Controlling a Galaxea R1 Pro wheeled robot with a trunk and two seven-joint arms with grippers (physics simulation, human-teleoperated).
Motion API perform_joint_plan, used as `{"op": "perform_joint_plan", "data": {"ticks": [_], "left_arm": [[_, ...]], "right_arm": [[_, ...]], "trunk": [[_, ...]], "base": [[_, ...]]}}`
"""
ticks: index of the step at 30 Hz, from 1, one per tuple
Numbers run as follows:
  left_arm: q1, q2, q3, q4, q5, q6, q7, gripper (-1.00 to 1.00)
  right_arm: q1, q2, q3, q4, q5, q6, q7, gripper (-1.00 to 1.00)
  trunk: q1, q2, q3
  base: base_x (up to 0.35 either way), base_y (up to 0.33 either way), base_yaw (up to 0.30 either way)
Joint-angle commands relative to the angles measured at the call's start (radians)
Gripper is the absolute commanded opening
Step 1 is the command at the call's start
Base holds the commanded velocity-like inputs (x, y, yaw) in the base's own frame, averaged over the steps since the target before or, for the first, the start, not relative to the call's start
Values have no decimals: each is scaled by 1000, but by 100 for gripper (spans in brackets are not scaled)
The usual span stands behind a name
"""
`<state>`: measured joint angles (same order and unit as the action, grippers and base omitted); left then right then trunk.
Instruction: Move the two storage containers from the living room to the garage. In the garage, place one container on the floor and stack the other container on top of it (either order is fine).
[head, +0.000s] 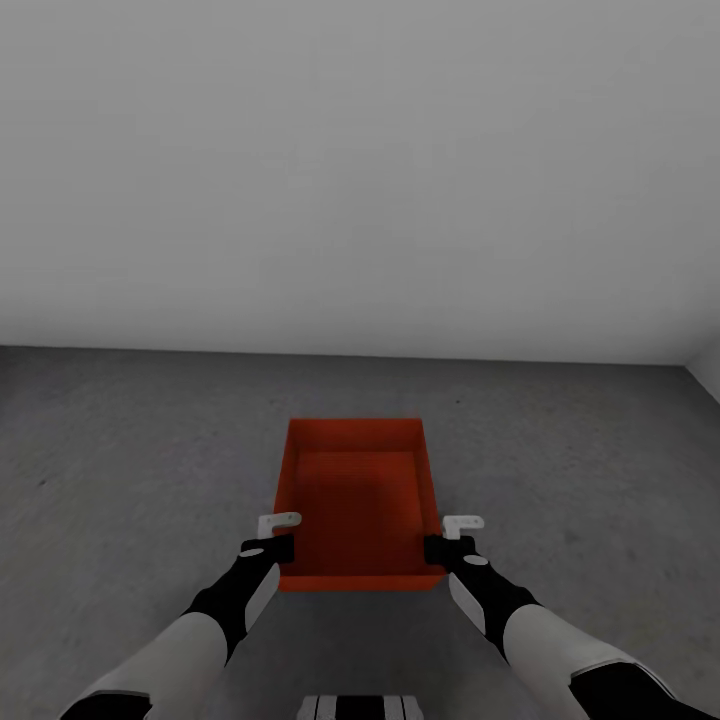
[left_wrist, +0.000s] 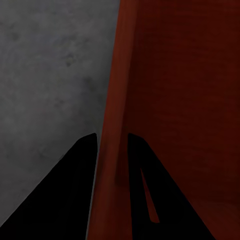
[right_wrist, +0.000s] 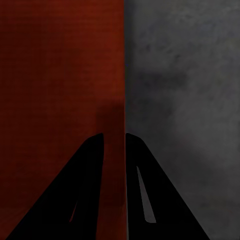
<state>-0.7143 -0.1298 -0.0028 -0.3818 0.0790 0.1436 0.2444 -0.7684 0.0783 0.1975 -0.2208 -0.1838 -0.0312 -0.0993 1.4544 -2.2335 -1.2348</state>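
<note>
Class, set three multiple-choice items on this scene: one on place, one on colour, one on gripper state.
1. The orange-red rectangular storage container is over:
A. a wooden table
B. dark grey concrete floor
C. a blue sofa

2. The wall behind is:
A. plain white-grey
B. brick
C. green

3. The left gripper and right gripper:
A. hang open, apart from the container
B. each straddle a side wall
C. hold a lid

B, grey floor surrounds it; A, plain pale surface; B, wrist views show wall between fingers.

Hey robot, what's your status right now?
Left gripper shut on bin left wall, right gripper shut on right wall. Bin over grey floor, near white wall. Nothing in the way.
</note>
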Motion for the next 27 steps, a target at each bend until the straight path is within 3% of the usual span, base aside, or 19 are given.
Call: {"op": "perform_joint_plan", "data": {"ticks": [1,22,27], "left_arm": [[-1,30,18,-8,-18,-4,42,-100],[-1,31,18,-8,-17,-3,42,-100],[-1,31,18,-8,-17,-4,42,-100]], "right_arm": [[0,-6,-15,3,-11,-4,-8,-100],[0,-6,-15,3,-11,-4,-8,-100],[0,-6,-15,3,-11,-4,-8,-100]], "trunk": [[4,-8,-4],[84,-155,-70],[84,-155,-70]], "base": [[0,0,0],[0,0,0],[0,0,0]]}}
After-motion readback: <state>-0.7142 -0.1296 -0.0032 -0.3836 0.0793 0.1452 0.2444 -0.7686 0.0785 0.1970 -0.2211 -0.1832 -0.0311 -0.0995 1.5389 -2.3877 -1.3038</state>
